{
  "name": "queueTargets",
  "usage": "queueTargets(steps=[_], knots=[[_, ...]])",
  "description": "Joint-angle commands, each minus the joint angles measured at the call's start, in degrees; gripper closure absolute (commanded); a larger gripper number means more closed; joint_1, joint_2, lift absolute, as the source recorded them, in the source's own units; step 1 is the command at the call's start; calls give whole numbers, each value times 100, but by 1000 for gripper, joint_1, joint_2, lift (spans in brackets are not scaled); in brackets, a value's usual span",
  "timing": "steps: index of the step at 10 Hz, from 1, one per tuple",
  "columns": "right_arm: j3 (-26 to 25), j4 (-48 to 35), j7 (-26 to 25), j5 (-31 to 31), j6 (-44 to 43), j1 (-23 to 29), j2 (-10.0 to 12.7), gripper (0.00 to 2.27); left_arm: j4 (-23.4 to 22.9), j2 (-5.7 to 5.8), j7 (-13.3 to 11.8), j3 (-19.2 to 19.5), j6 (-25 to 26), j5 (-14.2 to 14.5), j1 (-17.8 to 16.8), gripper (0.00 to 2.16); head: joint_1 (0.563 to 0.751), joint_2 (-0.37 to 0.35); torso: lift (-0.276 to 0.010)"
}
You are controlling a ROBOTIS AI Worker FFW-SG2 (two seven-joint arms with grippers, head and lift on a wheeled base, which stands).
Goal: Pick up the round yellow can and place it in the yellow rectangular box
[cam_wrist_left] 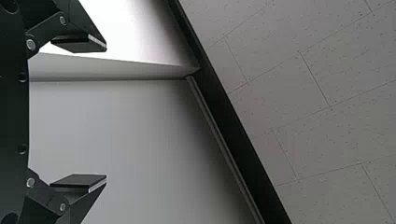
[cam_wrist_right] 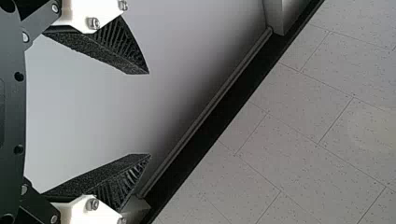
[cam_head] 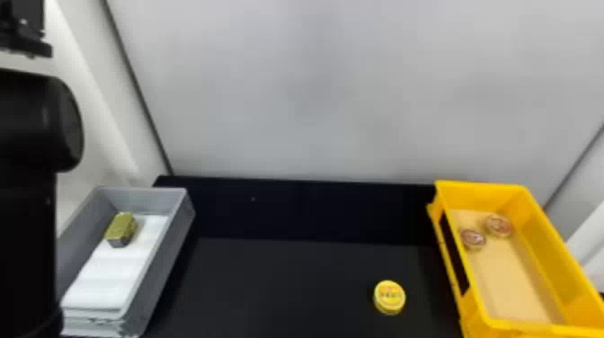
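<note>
The round yellow can [cam_head: 389, 297] lies flat on the black table [cam_head: 287, 287], a short way left of the yellow rectangular box [cam_head: 478, 310] in the head view. Parked along the left edge there is my left arm [cam_head: 31, 135], raised well away from the can. In the left wrist view, my left gripper [cam_wrist_left: 106, 112] is open, with its two fingers wide apart and nothing between them. The right wrist view has my right gripper [cam_wrist_right: 149, 114] open too, empty, with a pale wall behind it.
Two round reddish tins, one [cam_head: 473, 239] and another [cam_head: 499, 225], sit toward the far end inside the yellow box. A grey bin [cam_head: 173, 251] at the left holds a gold-coloured block [cam_head: 121, 228] on white material. A pale wall [cam_head: 314, 90] rises behind the table.
</note>
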Motion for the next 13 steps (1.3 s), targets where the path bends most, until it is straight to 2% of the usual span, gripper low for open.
queueTargets(steps=[1,6,8,10,13], knots=[[10,18,-1,0,-6,0,9,185,1,0,1,-3,-7,0,1,265,663,54,-10],[19,9,-1,0,12,0,0,188,1,0,-8,-20,-7,0,-17,265,663,54,-10],[107,0,-9,-88,284,-35,0,225,1,0,-8,-20,-7,0,1,266,663,54,-10],[98,-132,-18,-888,1436,-114,35,205,1,0,-8,-20,19,0,1,266,663,54,-10],[-183,-70,-71,-2022,2896,-140,281,200,27,-18,-8,-38,28,0,-8,266,663,54,-10]])
